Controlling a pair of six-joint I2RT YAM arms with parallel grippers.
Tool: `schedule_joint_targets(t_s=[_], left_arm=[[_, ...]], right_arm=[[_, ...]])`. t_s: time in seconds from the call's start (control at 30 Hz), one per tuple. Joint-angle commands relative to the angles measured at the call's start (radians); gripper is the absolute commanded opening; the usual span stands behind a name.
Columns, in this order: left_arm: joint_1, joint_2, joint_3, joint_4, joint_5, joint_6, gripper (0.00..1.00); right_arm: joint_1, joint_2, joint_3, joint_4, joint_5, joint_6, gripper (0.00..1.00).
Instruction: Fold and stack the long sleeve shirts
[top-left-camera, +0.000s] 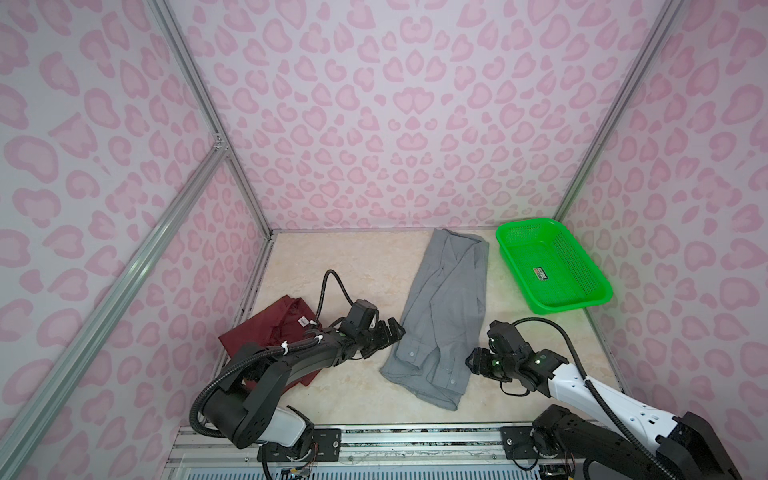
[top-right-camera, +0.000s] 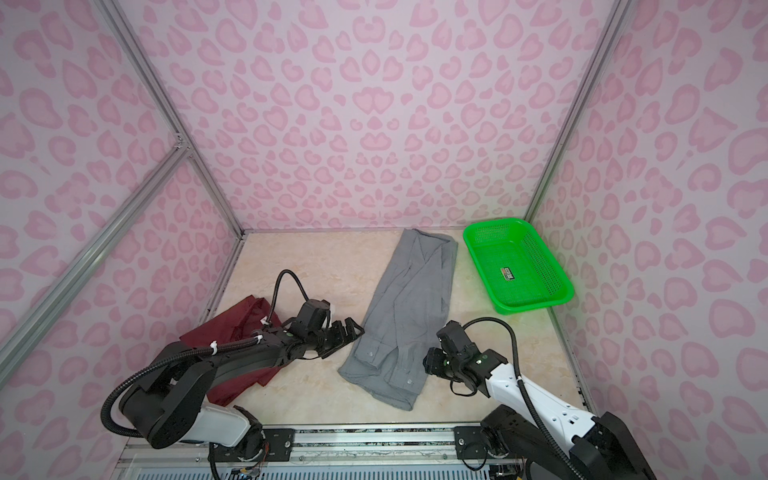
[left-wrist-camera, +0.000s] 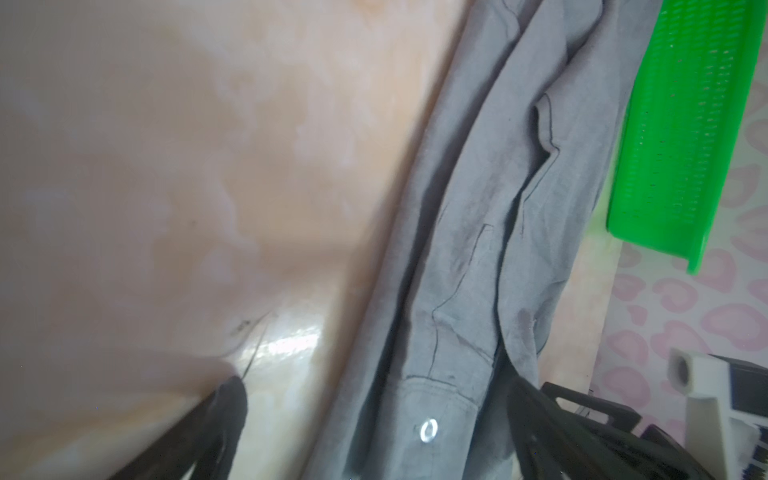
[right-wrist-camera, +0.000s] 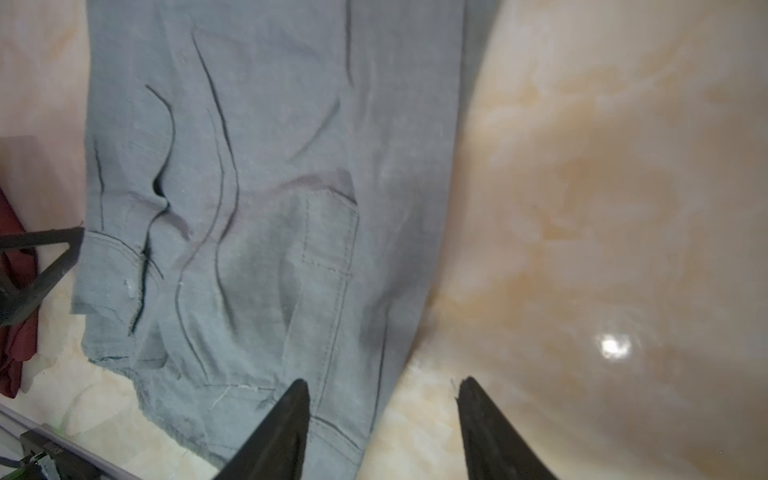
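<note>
Maroon cloth came first on the left: one maroon shirt (top-left-camera: 274, 332) lay rumpled on the counter (top-left-camera: 353, 270), partly under the left arm, its small white neck label (top-left-camera: 303, 321) facing up. The left claw (top-left-camera: 388, 334) was spread wide and pinched nothing, just beside the left edge of the grey shirt (top-left-camera: 440, 316).

That shirt, one in number, lay mid-counter, folded lengthwise into a long creased strip. It slanted from the back wall toward the front, with the sleeves laid along the body and two buttoned cuffs (top-left-camera: 415, 357) at the near end.

The right claw (top-left-camera: 476, 361) was at that end's right edge, spread and holding nothing. In the wrist view one finger (right-wrist-camera: 286, 419) was over the cloth and the other over bare counter.

One green perforated basket (top-left-camera: 515, 249) stood at the back right, apart from both shirts.

Count: two shirts, unstacked; two claws; one basket.
</note>
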Motion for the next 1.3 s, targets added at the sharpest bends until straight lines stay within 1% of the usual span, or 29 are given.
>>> schedule_joint_targets(t_s=[0.0,0.1,0.2,0.27,0.3,0.37,0.4,0.5,0.53,0.63,0.73,0.83,0.93,1.03,1.13,1.27], left_arm=[[-0.034,0.031,-0.015,0.109,0.075,0.026,0.99],[-0.061,0.047,-0.029,0.119,0.088,0.042,0.98],[-0.088,0.066,-0.068,0.149,0.099,0.035,0.91],[-0.105,0.079,-0.104,0.192,0.112,0.019,0.80],[-0.114,0.083,-0.118,0.206,0.112,0.012,0.76],[-0.137,0.087,-0.159,0.249,0.101,-0.015,0.72],[-0.150,0.088,-0.175,0.268,0.094,-0.033,0.70],[-0.203,0.090,-0.236,0.352,0.077,-0.100,0.61],[-0.229,0.086,-0.258,0.377,0.061,-0.128,0.60],[-0.317,0.058,-0.318,0.428,-0.015,-0.208,0.57],[-0.416,0.008,-0.390,0.464,-0.121,-0.303,0.56],[-0.499,-0.048,-0.450,0.454,-0.229,-0.384,0.56],[-0.538,-0.108,-0.498,0.439,-0.294,-0.429,0.58],[-0.543,-0.161,-0.501,0.403,-0.315,-0.416,0.62],[-0.544,-0.200,-0.469,0.375,-0.317,-0.380,0.70],[-0.541,-0.241,-0.416,0.328,-0.333,-0.317,0.83]], right_arm=[[0.015,-0.027,-0.042,0.082,-0.087,0.121,0.59],[0.096,-0.055,-0.070,0.125,-0.070,0.205,0.59],[0.144,-0.050,-0.113,0.185,-0.059,0.282,0.59],[0.148,-0.038,-0.142,0.232,-0.070,0.299,0.58],[0.145,-0.034,-0.146,0.239,-0.064,0.298,0.58],[0.144,-0.022,-0.157,0.262,-0.036,0.291,0.57],[0.131,-0.017,-0.162,0.277,-0.043,0.286,0.57],[0.060,0.016,-0.154,0.285,-0.098,0.237,0.57],[0.028,0.027,-0.144,0.279,-0.119,0.211,0.57],[-0.016,0.047,-0.121,0.266,-0.152,0.158,0.56],[-0.048,0.054,-0.077,0.185,-0.160,0.085,0.57],[-0.056,0.047,-0.043,0.088,-0.167,0.030,0.58],[-0.058,0.014,-0.032,-0.010,-0.163,-0.004,0.59],[-0.067,-0.056,-0.031,-0.123,-0.135,-0.022,0.59],[-0.078,-0.168,-0.053,-0.216,-0.095,-0.012,0.60],[-0.097,-0.343,-0.093,-0.285,-0.100,0.040,0.61]])
